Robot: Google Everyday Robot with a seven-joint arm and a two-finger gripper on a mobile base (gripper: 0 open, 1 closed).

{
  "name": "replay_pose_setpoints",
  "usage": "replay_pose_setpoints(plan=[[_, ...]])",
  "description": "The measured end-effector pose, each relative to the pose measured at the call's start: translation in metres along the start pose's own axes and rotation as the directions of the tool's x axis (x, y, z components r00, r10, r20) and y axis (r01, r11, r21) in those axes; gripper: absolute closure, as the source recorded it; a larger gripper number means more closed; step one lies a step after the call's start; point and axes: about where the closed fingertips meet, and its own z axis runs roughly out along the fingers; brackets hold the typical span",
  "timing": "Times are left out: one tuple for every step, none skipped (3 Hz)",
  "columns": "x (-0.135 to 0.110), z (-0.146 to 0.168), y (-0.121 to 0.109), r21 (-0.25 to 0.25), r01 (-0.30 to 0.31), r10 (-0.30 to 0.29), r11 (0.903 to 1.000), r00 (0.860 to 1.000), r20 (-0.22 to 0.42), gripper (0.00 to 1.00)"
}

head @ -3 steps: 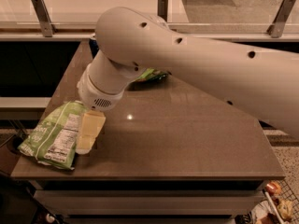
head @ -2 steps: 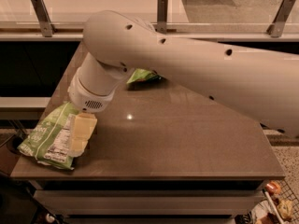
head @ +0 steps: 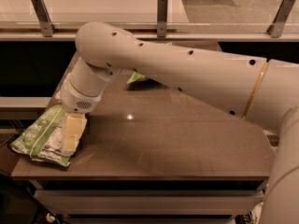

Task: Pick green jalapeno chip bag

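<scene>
The green jalapeno chip bag (head: 41,139) lies flat at the front left corner of the brown table (head: 177,134), its white label panel facing up and its left edge hanging over the table's side. My gripper (head: 71,141) points down at the end of the big white arm (head: 154,73) and rests over the right part of the bag, touching or just above it.
A smaller green bag (head: 137,77) lies at the back middle of the table, mostly hidden behind the arm. A glass railing with metal posts (head: 162,10) runs behind the table. The table's front edge is near the bottom of the view.
The arm has swung left and the gripper has moved further over the chip bag. The bag has shifted a little to the left.
</scene>
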Motion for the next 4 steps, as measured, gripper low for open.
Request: replay_pose_setpoints(plan=[[0.0012,0.0019,0.0006,-0.004,-0.001,0.001,1.0,1.0,-0.001,0.18],[0.0005,0.0028,0.0014,-0.006,0.001,-0.001,1.0,1.0,-0.001,0.41],[-0.0011,0.0012,0.0014,-0.007,0.002,-0.002,1.0,1.0,-0.001,0.65],[-0.0026,-0.0006,0.0011,-0.007,0.002,-0.002,1.0,1.0,-0.001,0.88]])
